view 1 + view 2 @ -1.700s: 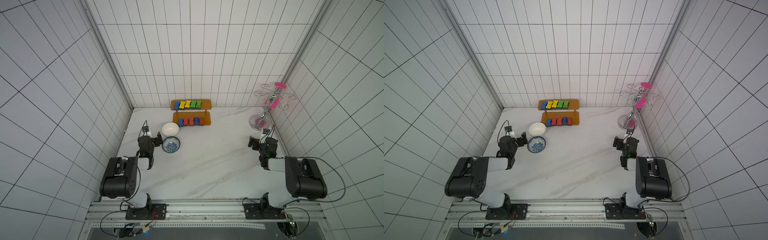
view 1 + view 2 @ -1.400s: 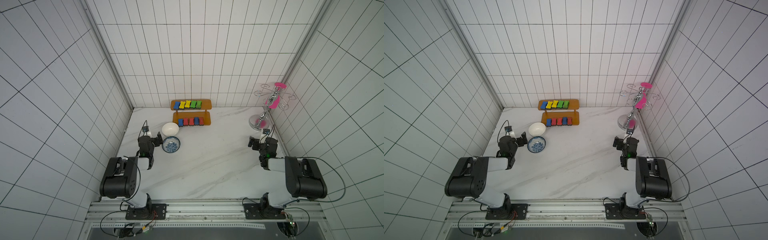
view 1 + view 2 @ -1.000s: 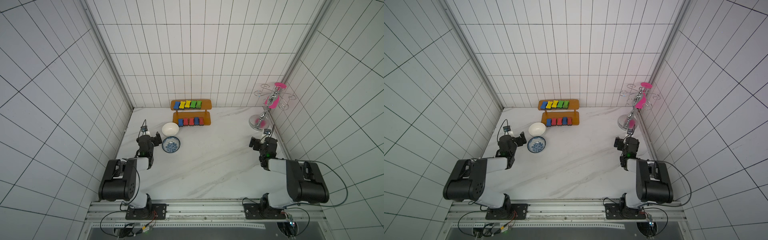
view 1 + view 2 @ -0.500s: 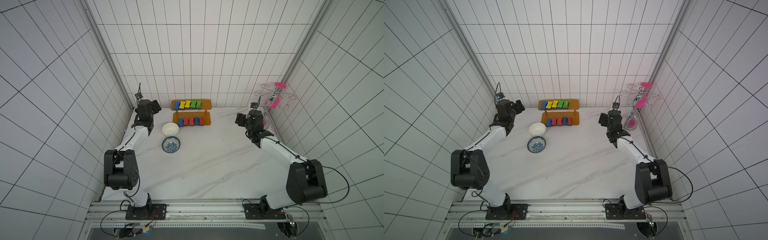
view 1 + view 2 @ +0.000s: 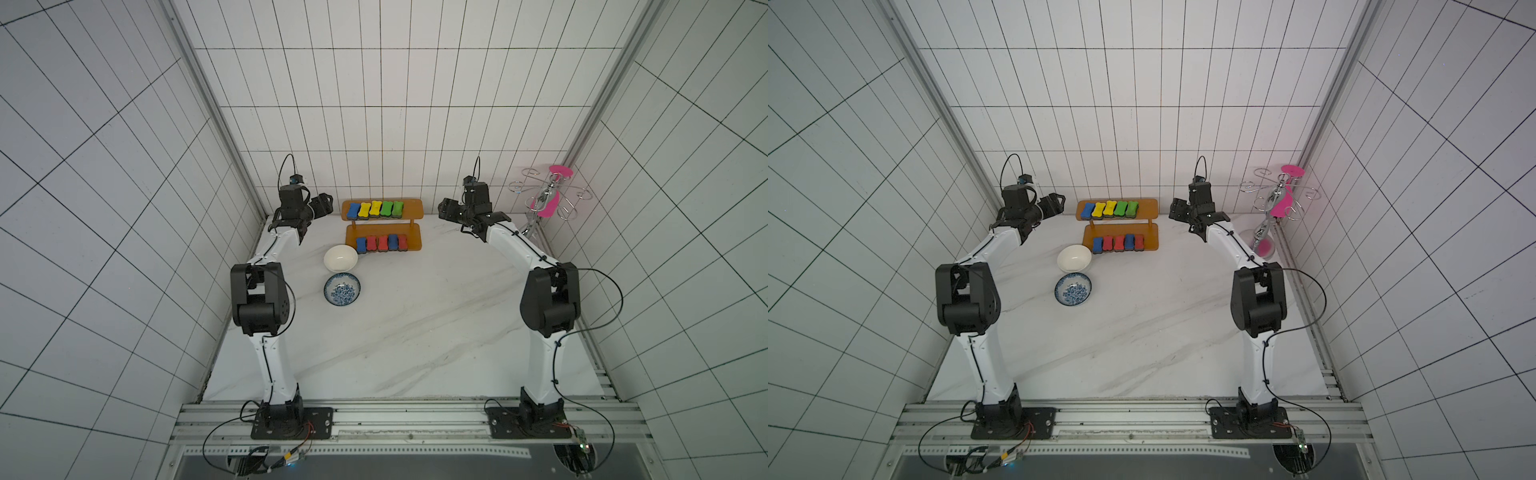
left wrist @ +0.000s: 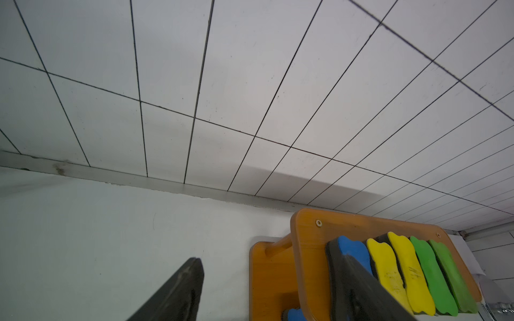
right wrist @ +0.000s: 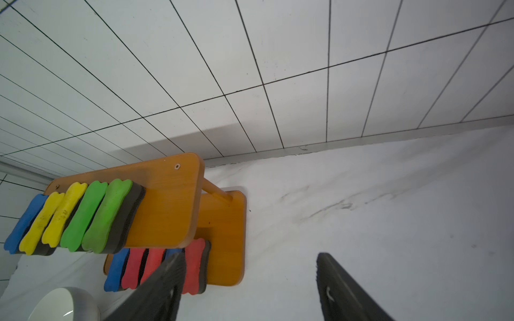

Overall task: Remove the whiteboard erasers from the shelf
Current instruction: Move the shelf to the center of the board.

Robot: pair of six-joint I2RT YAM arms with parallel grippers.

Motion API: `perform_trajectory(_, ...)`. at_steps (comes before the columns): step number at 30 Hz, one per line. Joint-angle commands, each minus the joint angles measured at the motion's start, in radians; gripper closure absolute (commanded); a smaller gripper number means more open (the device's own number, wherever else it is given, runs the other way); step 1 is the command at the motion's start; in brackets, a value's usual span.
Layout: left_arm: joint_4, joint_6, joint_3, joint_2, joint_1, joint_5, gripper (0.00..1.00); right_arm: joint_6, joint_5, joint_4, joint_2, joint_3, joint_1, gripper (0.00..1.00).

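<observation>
Left fingers (image 6: pixel 183 289): spread wide, nothing between them; one tip in front of the blue end eraser (image 6: pixel 351 250) in the left wrist view, contact not discernible.
Right fingers (image 7: pixel 339 286): spread wide as well, empty, aimed past the right end of the shelf (image 5: pixel 411 212).
Left gripper (image 5: pixel 325 205): raised off the counter (image 5: pixel 415 332), just left of the upper board, pointing right toward it.
Right gripper (image 5: pixel 445 206): raised to a similar height, just right of the upper board, pointing left.
Step in hand: approach, by judgement; no eraser taken off yet, all ten on the shelf.
Whiteboard erasers (image 5: pixel 376 209): two rows of five, packed flank to flank on the left part of each board. Upper row blue, yellow, yellow, green, green; lower row blue, red, red, blue, red.
Eraser axis: long axis near-to-far across the board; coloured foam up, dark felt down; narrow ends facing near and far.
Shelf position: far middle of the counter, close to the far wall; long axis left-to-right; right part of both boards bare.
Next move, judged: closing on an end eraser, blue for the left, green end eraser (image 7: pixel 111 214) for the right. Probably gripping by the near and far ends, since neighbours leave no gap at the flanks; then lifting clear.
Nearby: white bowl (image 5: pixel 340 257) and patterned bowl (image 5: pixel 342 289) near-left of the shelf; cup rack (image 5: pixel 544 199) far right, well apart.
</observation>
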Motion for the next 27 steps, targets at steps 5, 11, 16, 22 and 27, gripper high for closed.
perform_trajectory(5, -0.004, -0.036, 0.107, 0.102, 0.010, 0.239, 0.27, 0.133, -0.124, -0.003, 0.113, 0.129, -0.002, 0.24)
perform_trajectory(11, 0.014, -0.067, 0.140, 0.156, 0.011, 0.314, 0.27, 0.244, -0.190, 0.072, 0.193, 0.197, -0.004, 0.26)
perform_trajectory(16, 0.022, -0.085, 0.140, 0.190, 0.011, 0.332, 0.29, 0.375, -0.282, 0.174, 0.263, 0.235, -0.017, 0.29)
perform_trajectory(22, 0.036, -0.100, 0.154, 0.216, 0.010, 0.368, 0.33, 0.416, -0.305, 0.198, 0.318, 0.276, -0.013, 0.32)
perform_trajectory(27, 0.048, -0.125, 0.160, 0.243, 0.006, 0.386, 0.38, 0.439, -0.347, 0.226, 0.366, 0.308, -0.012, 0.36)
